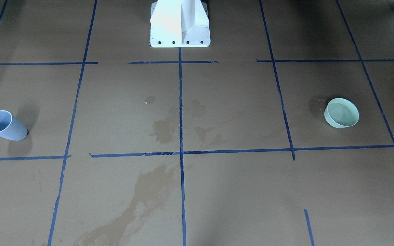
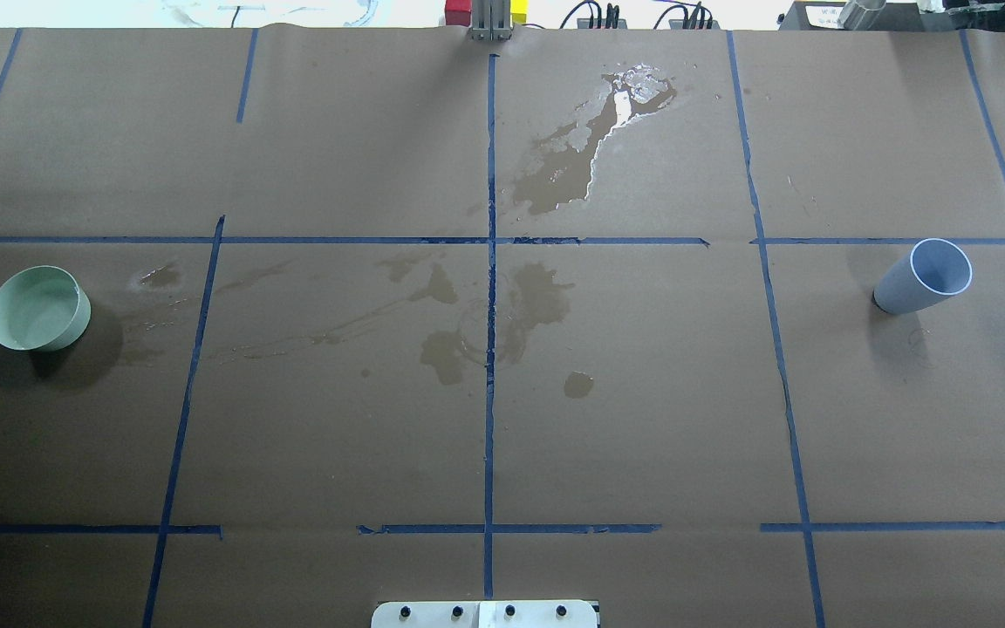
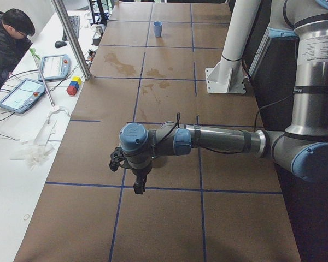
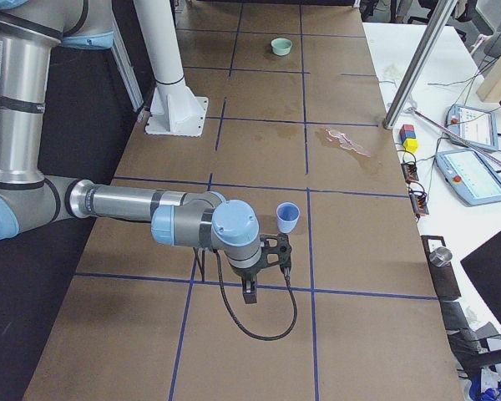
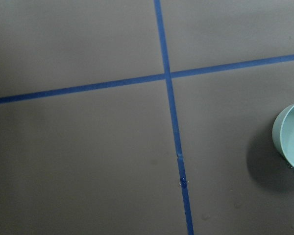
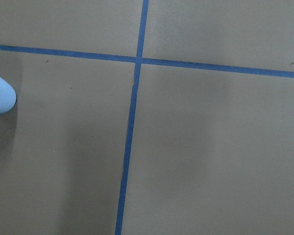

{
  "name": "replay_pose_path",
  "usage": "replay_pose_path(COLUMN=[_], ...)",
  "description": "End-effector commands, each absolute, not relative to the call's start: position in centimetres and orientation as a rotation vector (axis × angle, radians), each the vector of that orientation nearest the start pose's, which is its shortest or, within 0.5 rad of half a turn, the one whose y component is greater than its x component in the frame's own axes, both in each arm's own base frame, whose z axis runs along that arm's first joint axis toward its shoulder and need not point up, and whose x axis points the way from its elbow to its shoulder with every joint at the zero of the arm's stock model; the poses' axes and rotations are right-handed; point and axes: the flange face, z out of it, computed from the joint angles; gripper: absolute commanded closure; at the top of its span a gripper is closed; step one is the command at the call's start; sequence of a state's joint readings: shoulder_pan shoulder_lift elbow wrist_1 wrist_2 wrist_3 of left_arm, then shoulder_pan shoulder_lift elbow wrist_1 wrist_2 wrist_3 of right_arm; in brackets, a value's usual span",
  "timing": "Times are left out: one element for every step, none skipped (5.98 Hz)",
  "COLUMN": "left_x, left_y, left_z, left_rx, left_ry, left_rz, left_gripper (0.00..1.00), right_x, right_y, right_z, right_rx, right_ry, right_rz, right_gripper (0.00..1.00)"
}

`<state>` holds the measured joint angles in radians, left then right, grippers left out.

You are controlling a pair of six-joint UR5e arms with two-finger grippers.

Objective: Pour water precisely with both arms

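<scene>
A mint-green bowl (image 2: pixel 38 309) stands on the robot's left side of the table, also seen as the bowl (image 1: pixel 341 113) and the bowl (image 4: pixel 280 45); its rim shows in the left wrist view (image 5: pixel 290 137). The water (image 1: pixel 340 110) inside reads only as a pale greenish surface. A pale blue cup (image 2: pixel 923 276) stands on the robot's right side, likewise the cup (image 1: pixel 4 125) and the cup (image 4: pixel 287 218). My left arm (image 3: pixel 218 141) hangs over the table's left end, its gripper (image 3: pixel 138 186) pointing down. My right arm (image 4: pixel 125 203) holds its gripper (image 4: pixel 250 291) high above the table, off to the side of the cup. Both grippers are open.
Wet patches (image 2: pixel 485 323) darken the brown paper mid-table, with a shiny puddle (image 2: pixel 590 144) toward the far edge. The white pedestal (image 1: pixel 180 24) stands at the robot's side. A person (image 3: pixel 8 43), tablets (image 3: pixel 22 94) and coloured blocks (image 3: pixel 73 86) are along a side bench.
</scene>
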<state>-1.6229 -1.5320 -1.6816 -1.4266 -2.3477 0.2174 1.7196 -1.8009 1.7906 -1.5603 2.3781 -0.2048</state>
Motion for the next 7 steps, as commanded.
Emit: replay_pose_path(left_x=[-8.8,-8.7,-8.6,-8.5,-8.5,-8.5,-8.5], left_y=[-45.8,-45.5,-45.6,-45.5,-45.4,-45.4,-45.3], left_z=[66.3,66.5,66.5,66.5,66.4,66.3,66.4], left_rx=[-0.003,-0.005,-0.008,-0.01,-0.006,-0.005,-0.006], left_ry=[0.786,0.781,0.781,0.783,0.785,0.787,0.787], left_rz=[0.112,0.122,0.123,0.123,0.124,0.124,0.124], left_gripper=[0.0,0.0,0.0,0.0,0.0,0.0,0.0], right_x=[11.7,11.8,11.8,11.1,9.0,7.9,7.7], right_y=[-38.1,-38.2,-38.1,-38.3,-39.1,-39.6,-39.6], right_z=[65.4,65.5,65.5,65.6,65.4,65.2,65.3], right_rx=[0.129,0.129,0.128,0.112,0.085,0.075,0.074], right_ry=[-0.804,-0.803,-0.795,-0.795,-0.797,-0.782,-0.784], right_rz=[-0.047,-0.047,-0.051,-0.058,-0.08,-0.11,-0.114], right_gripper=[0.0,0.0,0.0,0.0,0.0,0.0,0.0])
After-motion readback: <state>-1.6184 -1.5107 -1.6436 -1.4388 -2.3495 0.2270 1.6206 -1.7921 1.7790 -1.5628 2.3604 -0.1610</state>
